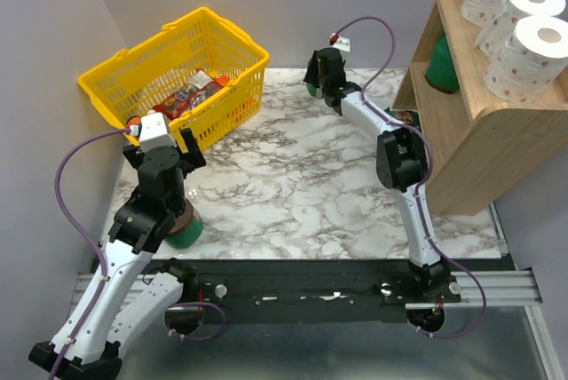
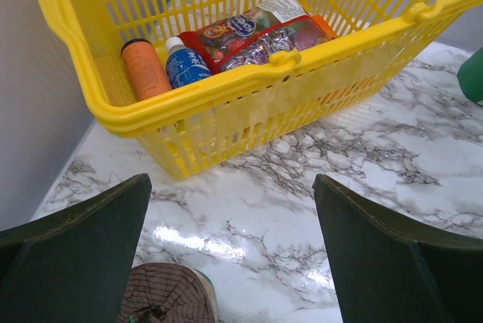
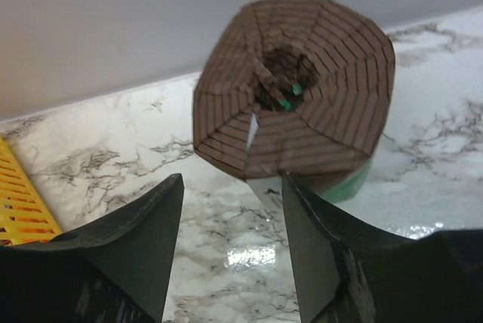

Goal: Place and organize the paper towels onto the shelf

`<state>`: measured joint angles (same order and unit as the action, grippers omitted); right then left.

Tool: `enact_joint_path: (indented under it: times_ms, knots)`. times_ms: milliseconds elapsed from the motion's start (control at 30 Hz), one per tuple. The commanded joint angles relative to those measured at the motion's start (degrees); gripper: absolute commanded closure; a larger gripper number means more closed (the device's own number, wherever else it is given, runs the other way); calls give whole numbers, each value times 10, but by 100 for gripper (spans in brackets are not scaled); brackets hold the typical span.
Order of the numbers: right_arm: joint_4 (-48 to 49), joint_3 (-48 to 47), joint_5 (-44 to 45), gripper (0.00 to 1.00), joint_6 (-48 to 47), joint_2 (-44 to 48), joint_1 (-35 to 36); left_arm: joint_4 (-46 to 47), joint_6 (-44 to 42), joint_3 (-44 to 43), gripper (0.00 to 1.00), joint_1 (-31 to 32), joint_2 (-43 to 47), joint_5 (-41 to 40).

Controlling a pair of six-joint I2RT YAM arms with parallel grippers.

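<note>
Three white paper towels [image 1: 519, 25] with red dots stand in a row on the top of the wooden shelf [image 1: 497, 136]. A green roll [image 1: 441, 65] sits on its lower tier. Another green roll [image 3: 294, 85] with a brown end stands on the marble at the far edge. It is just beyond my right gripper [image 3: 232, 187], which is open with nothing between its fingers; the right fingertip [image 3: 290, 187] is at the roll's base. A third green roll [image 1: 184, 231] lies under my left arm, and its brown end [image 2: 167, 293] shows below my open left gripper [image 2: 232, 179].
A yellow plastic basket [image 1: 115, 96] holding bottles and snack packets stands at the back left, directly ahead of the left gripper [image 1: 162, 151]. A grey wall runs along the back and left. The right gripper [image 1: 319, 69] is between the basket and the shelf.
</note>
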<state>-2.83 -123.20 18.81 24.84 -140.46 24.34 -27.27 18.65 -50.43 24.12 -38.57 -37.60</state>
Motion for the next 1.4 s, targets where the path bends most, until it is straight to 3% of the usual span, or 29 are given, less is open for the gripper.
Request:
enact_joint_path:
  times_ms: [0, 300, 400, 600, 900, 1100, 1367]
  knots:
    - [-32, 26, 4, 37, 109, 17, -12, 10, 2, 3, 1, 1, 10, -7]
    - [-91, 30, 10, 39, 161, 21, -12, 10, 2, 2, 1, 1, 13, -7]
    - [-50, 58, -5, 38, 157, 34, -14, 8, 3, 2, 1, 1, 16, -7]
    - [110, 203, -10, 36, 214, 122, -17, 9, 2, 4, 1, 1, 21, -10]
    - [107, 188, 42, 36, 289, 120, -21, 9, 2, 3, 1, 1, 20, -10]
    - [43, 149, 49, 39, 380, 87, -34, 9, 2, 3, 1, 1, 19, -7]
    - [39, 130, 60, 40, 410, 53, -41, 10, 3, 3, 1, 1, 16, -2]
